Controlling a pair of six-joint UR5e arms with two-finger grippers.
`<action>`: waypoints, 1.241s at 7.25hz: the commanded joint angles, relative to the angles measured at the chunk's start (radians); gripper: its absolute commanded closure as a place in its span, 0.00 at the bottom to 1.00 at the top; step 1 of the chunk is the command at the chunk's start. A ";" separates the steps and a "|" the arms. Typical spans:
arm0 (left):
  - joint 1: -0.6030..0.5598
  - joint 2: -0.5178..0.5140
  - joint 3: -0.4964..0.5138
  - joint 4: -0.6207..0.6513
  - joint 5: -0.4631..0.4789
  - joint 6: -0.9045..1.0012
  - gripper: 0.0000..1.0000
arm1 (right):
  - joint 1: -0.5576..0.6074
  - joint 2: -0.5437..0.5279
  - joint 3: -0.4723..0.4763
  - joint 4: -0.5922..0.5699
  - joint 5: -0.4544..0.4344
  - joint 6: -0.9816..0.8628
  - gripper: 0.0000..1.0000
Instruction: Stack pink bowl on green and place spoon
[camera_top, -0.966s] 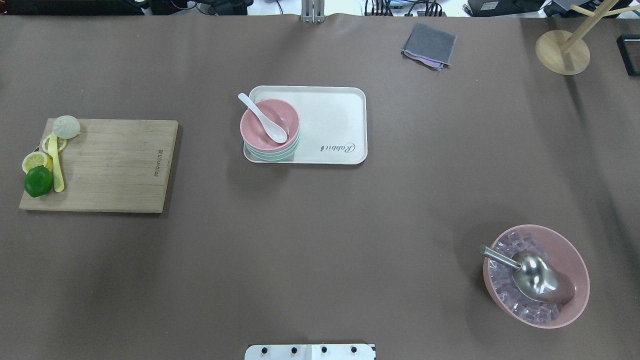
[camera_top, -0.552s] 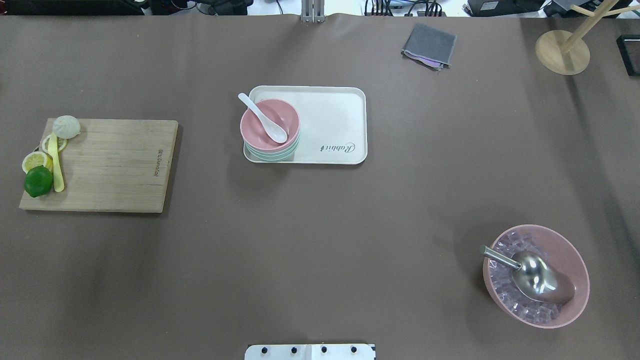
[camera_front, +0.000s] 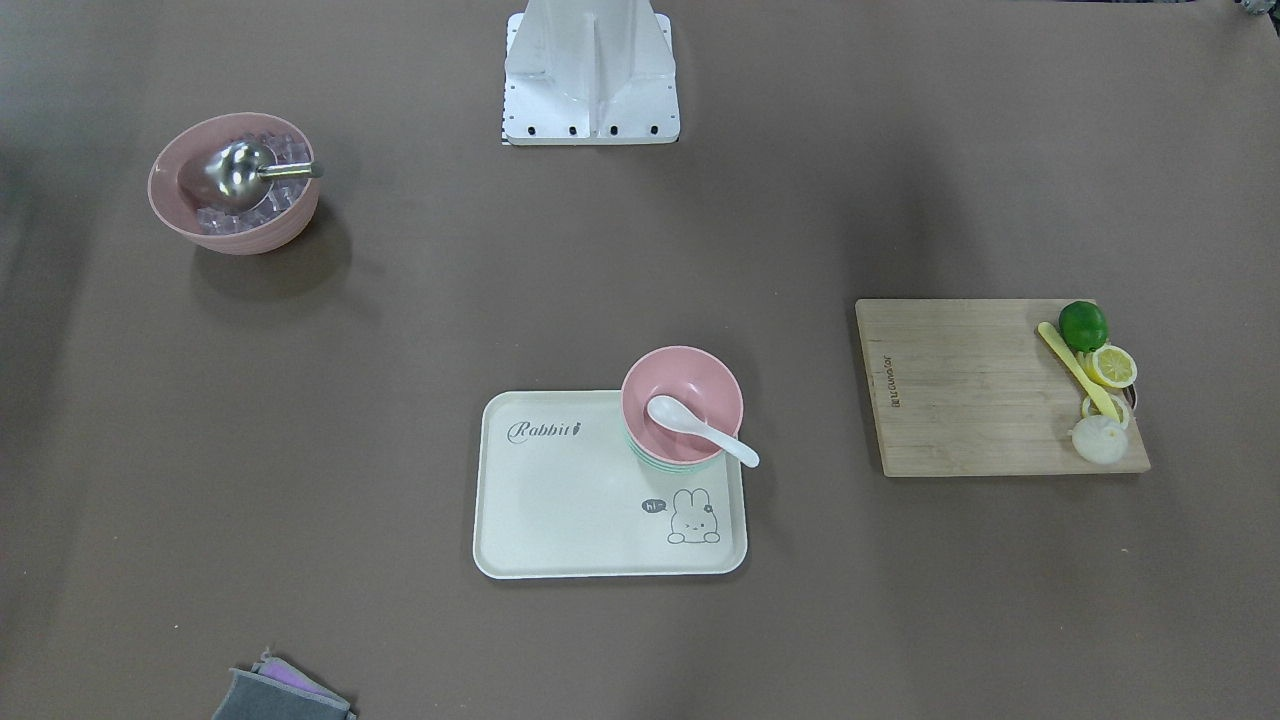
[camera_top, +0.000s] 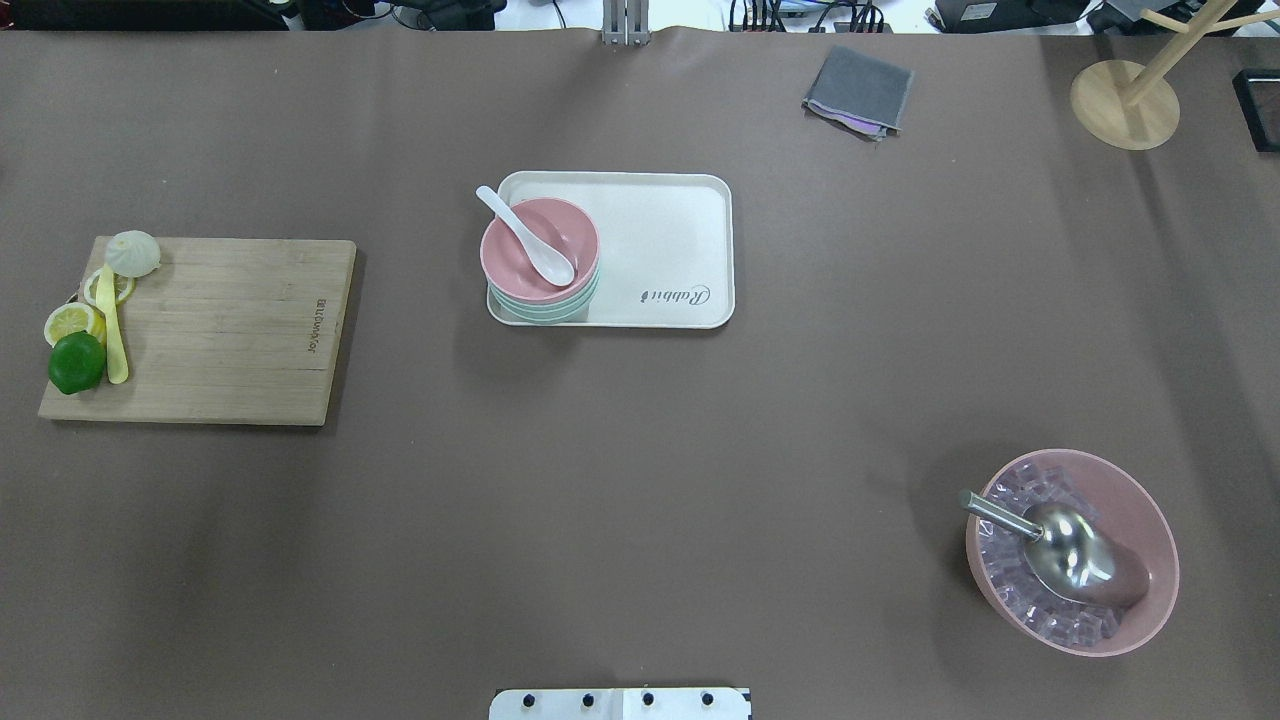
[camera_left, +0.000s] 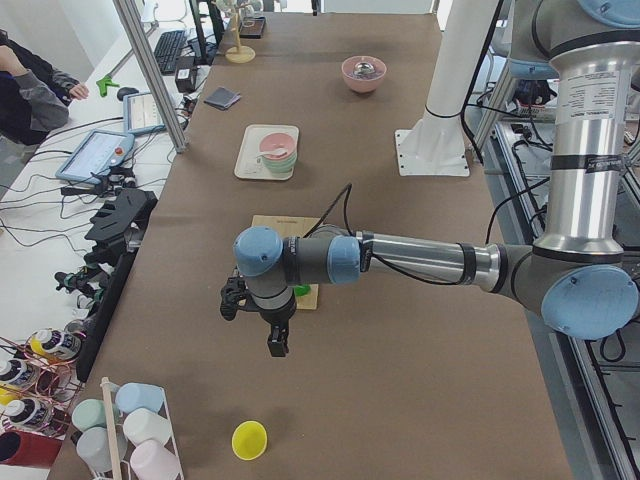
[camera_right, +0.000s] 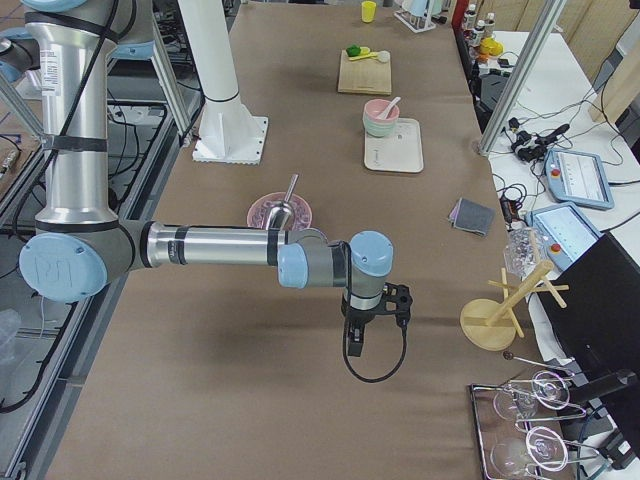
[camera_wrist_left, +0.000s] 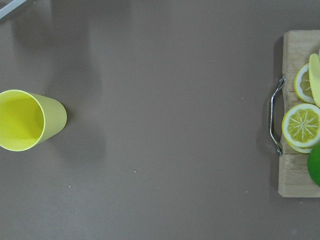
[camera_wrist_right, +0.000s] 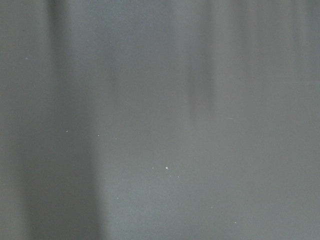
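Presently, I rate the white spoon (camera_top: 522, 232) light, rigid and slick; I would grip its overhanging handle. Left claw (camera_left: 275, 345) and right claw (camera_right: 353, 343): I cannot tell their aperture.

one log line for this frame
pink bowl: stacked on green bowls, on tray | spoon: in pink bowl | left gripper: far from tray, state unclear | right gripper: same | task: looks done

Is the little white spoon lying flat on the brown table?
No, the white ceramic spoon sits inside the small pink bowl, stacked on the pale green bowls on the cream rectangular tray.
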 joint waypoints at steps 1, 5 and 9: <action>0.002 0.005 -0.012 -0.079 -0.003 0.006 0.02 | 0.002 -0.010 0.005 -0.001 -0.001 -0.002 0.00; 0.003 0.022 -0.003 -0.130 -0.003 0.008 0.02 | 0.000 -0.008 0.019 0.002 0.010 0.000 0.00; 0.003 0.034 -0.021 -0.136 -0.003 0.008 0.02 | -0.003 -0.014 0.022 0.060 0.130 -0.003 0.00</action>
